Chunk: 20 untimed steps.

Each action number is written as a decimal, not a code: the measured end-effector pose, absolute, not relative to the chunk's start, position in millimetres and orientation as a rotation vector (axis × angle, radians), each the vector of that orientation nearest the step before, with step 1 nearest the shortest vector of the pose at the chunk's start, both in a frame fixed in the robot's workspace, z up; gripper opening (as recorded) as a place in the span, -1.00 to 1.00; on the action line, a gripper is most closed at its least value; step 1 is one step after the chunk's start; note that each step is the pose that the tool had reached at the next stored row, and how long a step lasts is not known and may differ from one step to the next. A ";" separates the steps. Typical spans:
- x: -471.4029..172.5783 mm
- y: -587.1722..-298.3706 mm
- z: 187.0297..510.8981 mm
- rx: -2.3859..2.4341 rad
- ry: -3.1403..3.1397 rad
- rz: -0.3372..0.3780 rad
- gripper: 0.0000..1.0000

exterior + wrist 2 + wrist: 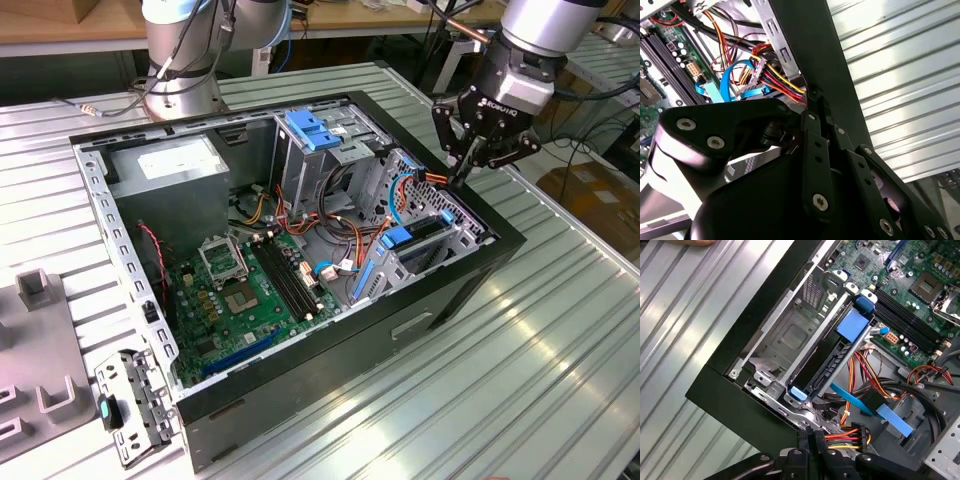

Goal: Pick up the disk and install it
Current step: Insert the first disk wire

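disk (832, 357) sits slotted in its bay; closed fingers (462, 178) hover above case rim (500, 230).

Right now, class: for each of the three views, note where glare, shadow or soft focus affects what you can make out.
Exterior view: bright glare streaks across the ribbed metal table, while the computer case interior is evenly lit. Second wrist view: the dark hand looms close and soft; the table is washed out by glare. First wrist view: the drive cage and motherboard are sharp; the table shows mild sheen.

claw (468, 165) over open computer case (480, 262)
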<state>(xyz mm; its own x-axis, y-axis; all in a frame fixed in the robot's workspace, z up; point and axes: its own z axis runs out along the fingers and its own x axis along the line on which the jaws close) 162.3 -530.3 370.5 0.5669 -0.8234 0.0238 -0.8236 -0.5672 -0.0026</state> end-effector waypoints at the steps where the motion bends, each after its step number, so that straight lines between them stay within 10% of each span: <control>1: 162.3 -530.3 370.5 2.764 -1.473 0.035 -0.67; 20: 152.8 -530.3 370.2 2.559 -1.803 0.034 -0.67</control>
